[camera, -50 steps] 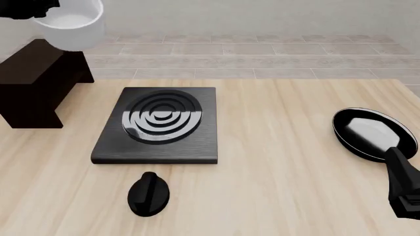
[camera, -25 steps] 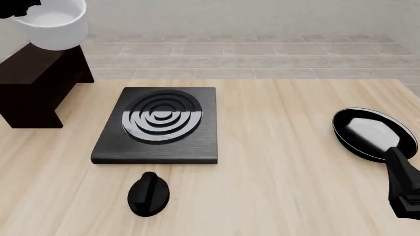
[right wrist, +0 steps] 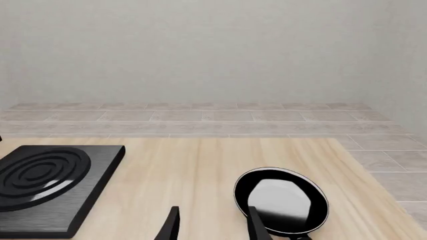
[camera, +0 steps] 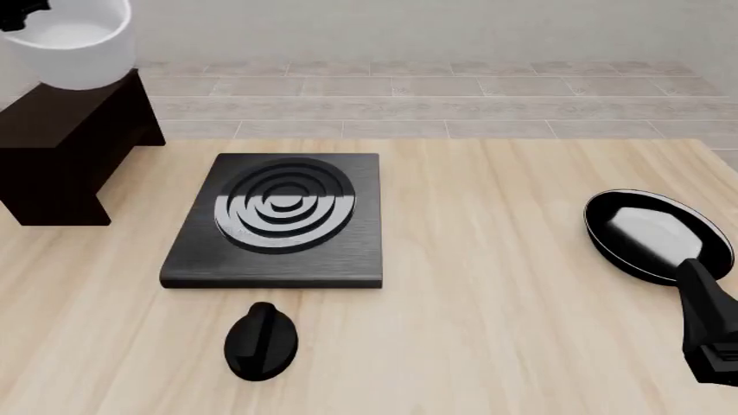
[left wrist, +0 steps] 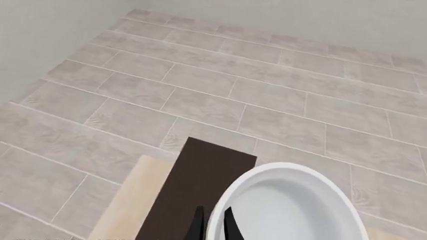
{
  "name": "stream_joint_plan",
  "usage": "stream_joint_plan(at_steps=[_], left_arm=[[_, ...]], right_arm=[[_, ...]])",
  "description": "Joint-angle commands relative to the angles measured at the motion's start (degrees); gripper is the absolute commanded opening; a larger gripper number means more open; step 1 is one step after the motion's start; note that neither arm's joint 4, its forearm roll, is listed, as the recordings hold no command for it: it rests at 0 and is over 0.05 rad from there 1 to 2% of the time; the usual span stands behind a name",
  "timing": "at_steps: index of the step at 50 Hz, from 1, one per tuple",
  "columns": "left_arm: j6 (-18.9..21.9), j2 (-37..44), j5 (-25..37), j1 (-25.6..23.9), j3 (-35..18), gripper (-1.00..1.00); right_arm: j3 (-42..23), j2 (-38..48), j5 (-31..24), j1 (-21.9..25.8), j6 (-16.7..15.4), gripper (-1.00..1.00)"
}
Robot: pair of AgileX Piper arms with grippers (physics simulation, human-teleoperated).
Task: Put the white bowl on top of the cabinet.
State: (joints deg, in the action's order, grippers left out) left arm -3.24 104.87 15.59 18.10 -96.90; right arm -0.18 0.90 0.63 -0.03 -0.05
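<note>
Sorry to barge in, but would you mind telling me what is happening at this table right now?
The left gripper holds the white bowl by its rim, jaws either side of the wall, above the dark cabinet at the table's far left; whether it touches the top is unclear. The right gripper hangs open and idle near the black frying pan. A stove plate and a knob sit untouched mid-table.

white bowl (camera: pixel 79 45): upright, over cabinet (camera: pixel 64 138) | contact unclear

White bowl (camera: pixel 75 43) cut by the front view's top edge, its base overlapping the cabinet (camera: pixel 64 143); contact impossible to judge. Left gripper (left wrist: pixel 212 225) mostly out of frame, two fingertips showing astride the rim. Right gripper (right wrist: pixel 210 225) likewise cropped.
</note>
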Motion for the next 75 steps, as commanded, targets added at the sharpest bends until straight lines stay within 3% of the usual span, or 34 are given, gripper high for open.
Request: stream_joint_plan(at_steps=[1, 28, 75], left_arm=[[-0.2, -0.5, -0.6, 1.3, -0.7, -1.00], [-1.5, -0.9, -0.8, 4.4, -0.5, -1.00], [-1.6, 7.6, -4.7, 8.0, -0.3, -1.00]], right_arm=[[0.0, 0.0, 0.0, 0.0, 0.0, 1.00], [0.0, 0.0, 0.0, 0.0, 0.0, 1.00], [0.0, 0.0, 0.0, 0.0, 0.0, 1.00]])
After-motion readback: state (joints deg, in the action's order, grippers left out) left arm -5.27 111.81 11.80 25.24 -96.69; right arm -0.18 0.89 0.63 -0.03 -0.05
